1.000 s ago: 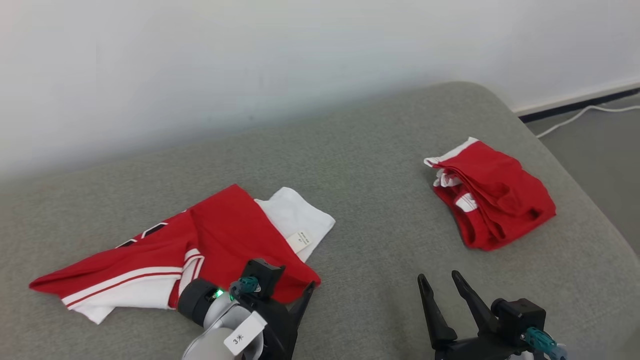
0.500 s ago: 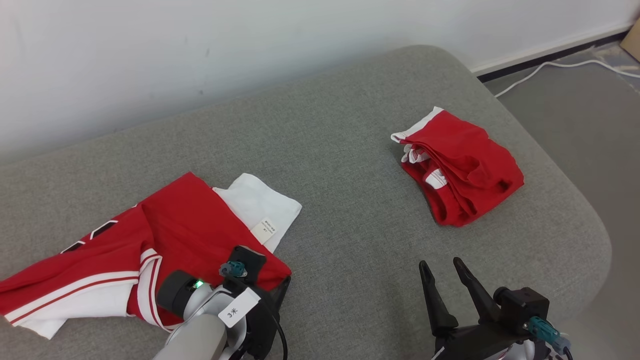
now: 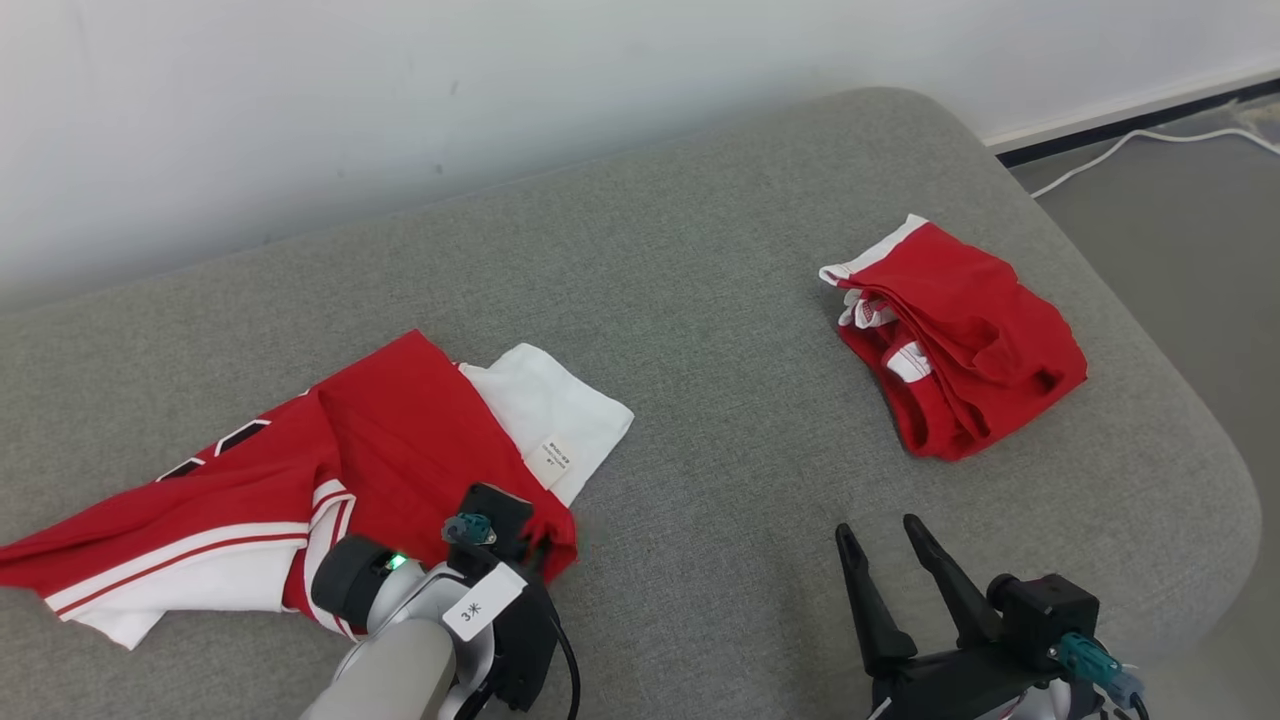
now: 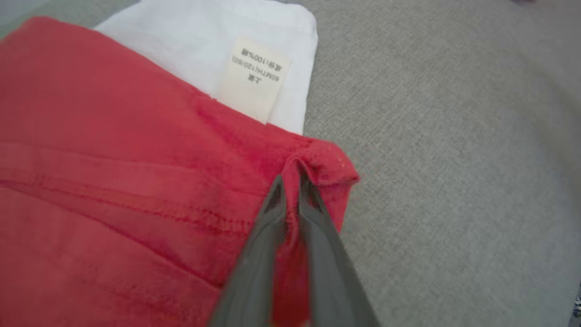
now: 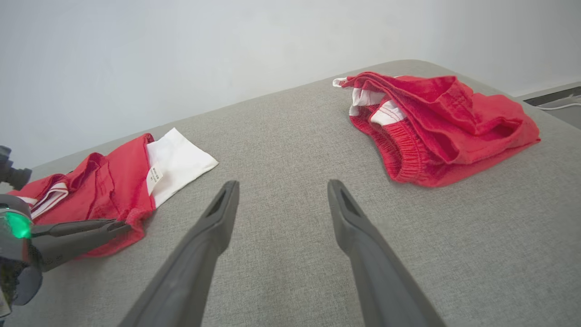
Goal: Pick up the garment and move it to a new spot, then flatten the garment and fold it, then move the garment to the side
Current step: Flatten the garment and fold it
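Grey woven upholstery covers the rounded cushion point(image 3: 720, 260) below a plain white wall. The left pincer point(image 4: 288, 179), spread a second ago, is now clamped on the soft red hem corner of the red-and-white garment point(image 3: 400, 450), which lies rumpled on the cushion's left. The right pincer point(image 3: 878, 527) hovers open over bare fabric. Folded red shorts point(image 3: 965, 340) lie well apart, near the right edge.

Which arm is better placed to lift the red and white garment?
Left. The left end effector pinches a red corner of the garment; the right end effector is open over bare sofa, touching no cloth.
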Controlling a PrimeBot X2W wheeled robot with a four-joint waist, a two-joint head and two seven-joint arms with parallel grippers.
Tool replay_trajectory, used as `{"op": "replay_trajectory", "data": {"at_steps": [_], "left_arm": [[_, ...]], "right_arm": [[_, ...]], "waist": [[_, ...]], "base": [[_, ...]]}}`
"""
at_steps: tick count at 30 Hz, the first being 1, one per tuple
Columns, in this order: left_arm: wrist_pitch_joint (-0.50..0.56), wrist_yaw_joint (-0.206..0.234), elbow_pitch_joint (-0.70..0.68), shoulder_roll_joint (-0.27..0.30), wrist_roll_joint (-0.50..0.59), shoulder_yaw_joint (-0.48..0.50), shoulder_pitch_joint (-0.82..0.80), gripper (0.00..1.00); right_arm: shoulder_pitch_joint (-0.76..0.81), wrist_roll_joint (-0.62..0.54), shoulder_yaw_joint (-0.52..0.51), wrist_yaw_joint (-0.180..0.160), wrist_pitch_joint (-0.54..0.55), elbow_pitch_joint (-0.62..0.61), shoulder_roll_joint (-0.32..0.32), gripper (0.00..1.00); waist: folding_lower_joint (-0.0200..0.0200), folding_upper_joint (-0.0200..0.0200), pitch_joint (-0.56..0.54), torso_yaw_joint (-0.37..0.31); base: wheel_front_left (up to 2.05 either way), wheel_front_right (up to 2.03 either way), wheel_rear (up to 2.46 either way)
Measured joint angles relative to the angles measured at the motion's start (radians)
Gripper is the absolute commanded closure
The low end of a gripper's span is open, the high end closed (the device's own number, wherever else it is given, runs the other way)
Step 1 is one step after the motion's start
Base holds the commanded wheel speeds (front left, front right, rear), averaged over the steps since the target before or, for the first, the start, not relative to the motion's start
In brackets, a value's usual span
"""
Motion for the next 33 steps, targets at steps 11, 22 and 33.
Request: {"op": "replay_trajectory", "data": {"at_steps": [11, 22, 33], "left_arm": [[-0.053, -0.019, -0.054, -0.005, -0.046, 0.028, -0.049, 1.0], [-0.182, -0.035, -0.311, -0.023, -0.083, 0.05, -0.363, 1.0], [-0.202, -0.016, -0.401, -0.026, -0.154, 0.125, -0.402, 1.0]], "right_arm": [[-0.01, 0.0, 0.019, 0.003, 0.008, 0.016, 0.005, 0.0], [-0.022, 0.0, 0.061, 0.013, 0.016, 0.056, 0.018, 0.0], [0.039, 0.005, 0.024, 0.007, 0.006, 0.046, 0.001, 0.0]], "waist": [[-0.0001, 0.0001, -0.013, 0.002], [-0.0001, 0.0, -0.055, -0.045], [-0.0002, -0.0001, -0.084, -0.056]], "base": [[0.0, 0.0, 0.0], [0.0, 0.0, 0.0], [0.0, 0.0, 0.0]]}}
